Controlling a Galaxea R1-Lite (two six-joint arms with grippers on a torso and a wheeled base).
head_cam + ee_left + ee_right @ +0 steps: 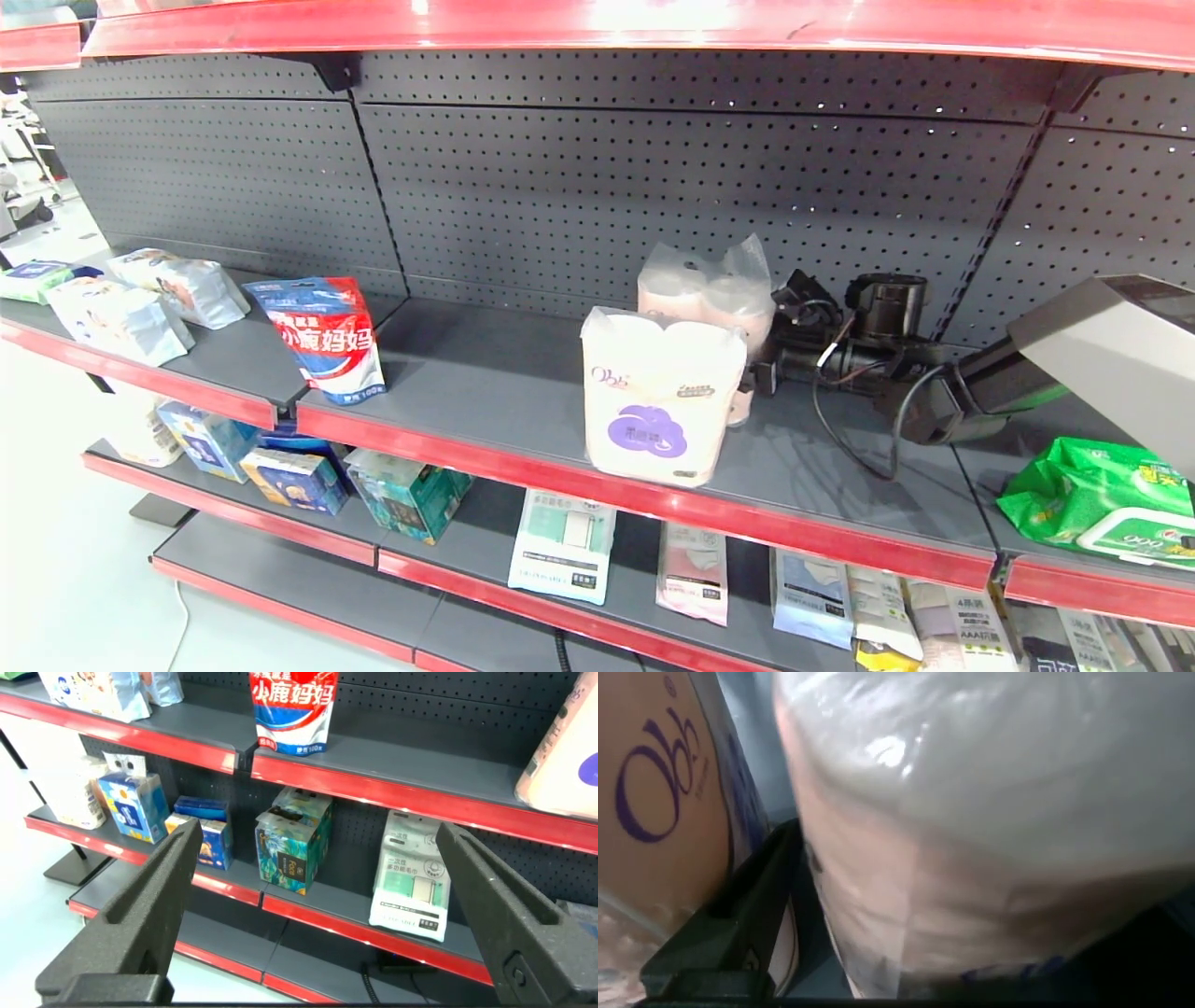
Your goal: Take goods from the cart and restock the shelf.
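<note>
Open right up by the pink roll pack (pixel 707 287) just behind the front tissue pack (pixel 661 397), right gripper (pixel 766 350) could nudge it off the shelf (pixel 485 373); left gripper (pixel 318 838) fingers gape apart.

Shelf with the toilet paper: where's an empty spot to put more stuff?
The widest bare patch lies between the red-blue bag and the front pack, back to the pegboard. Crowded: right of that pack, around the rear pack and right gripper, and among the white bags far left.
</note>
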